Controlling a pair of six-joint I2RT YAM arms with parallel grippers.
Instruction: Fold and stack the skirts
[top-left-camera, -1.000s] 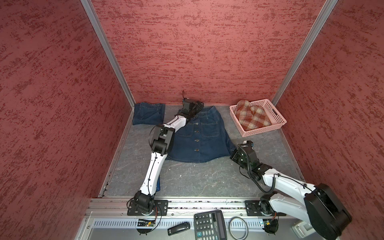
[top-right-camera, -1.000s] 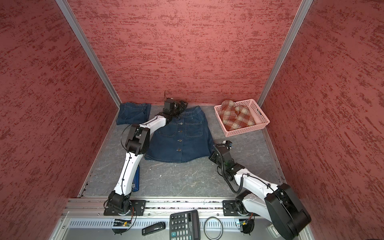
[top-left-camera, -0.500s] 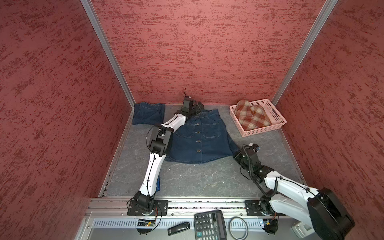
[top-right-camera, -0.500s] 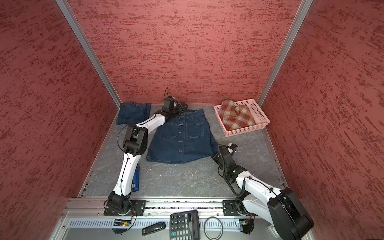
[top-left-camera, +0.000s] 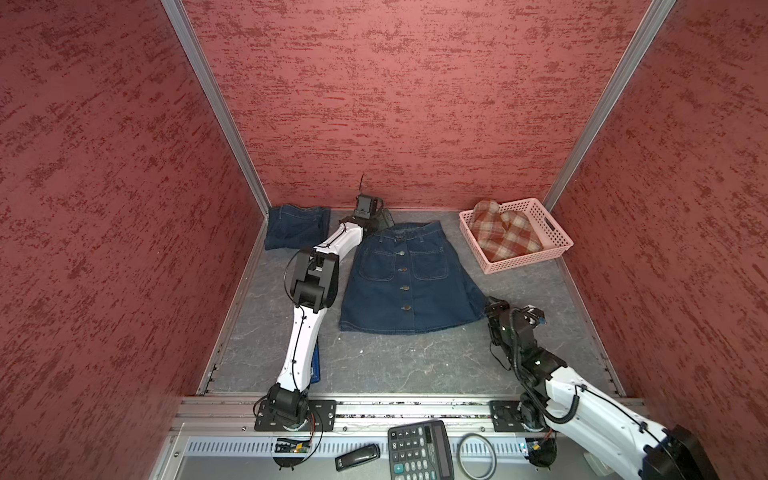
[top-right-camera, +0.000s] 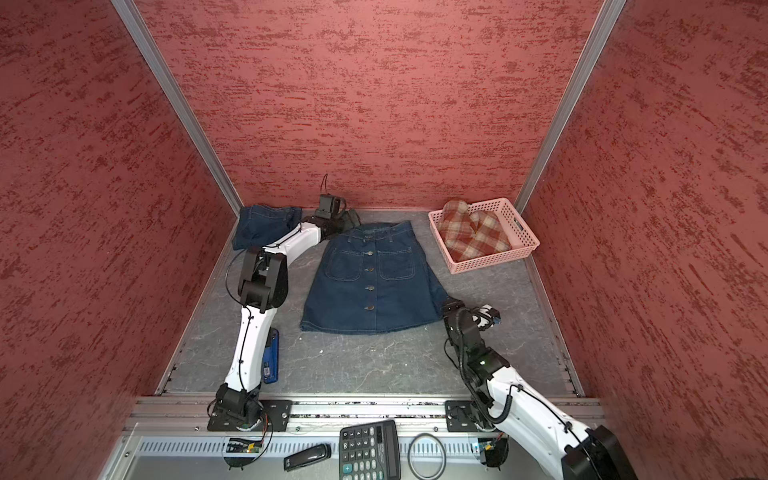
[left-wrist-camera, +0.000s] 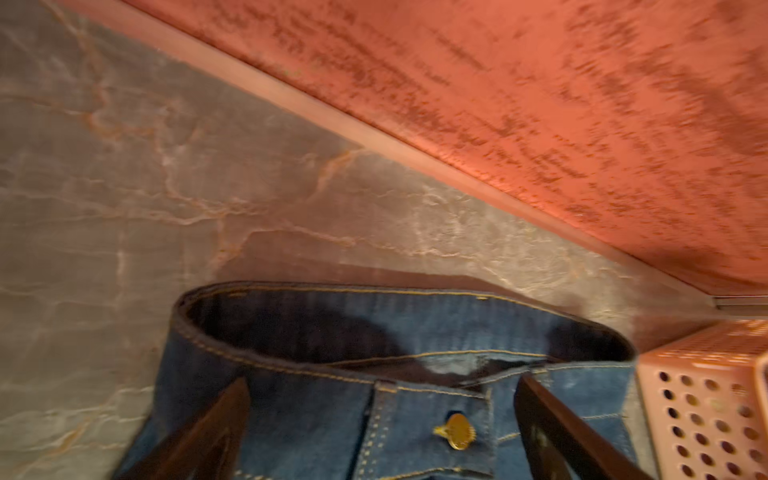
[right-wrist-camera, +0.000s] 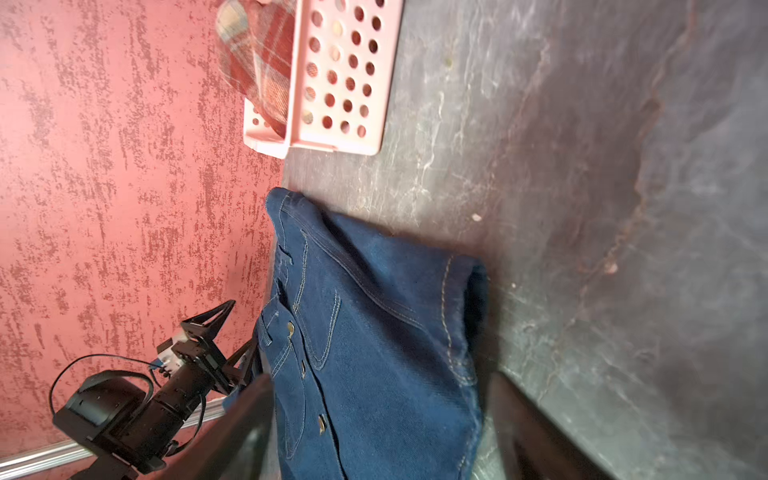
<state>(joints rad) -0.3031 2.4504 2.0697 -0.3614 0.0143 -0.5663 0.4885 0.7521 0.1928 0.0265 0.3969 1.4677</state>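
On the table (top-left-camera: 395, 365) the buttoned denim skirt (top-left-camera: 409, 282) lies flat, unfolded. Your left gripper (left-wrist-camera: 382, 384) gapes wide over its waistband, and your right gripper (right-wrist-camera: 380, 378) stands wide at a hem corner; neither holds anything. Folding looks about to begin: you'd pinch those 2 edges and fold across.

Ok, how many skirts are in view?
3. The buttoned skirt lies spread mid-table, the folded skirt sits in the far left corner, the plaid skirt fills the basket; more could hide beneath it.
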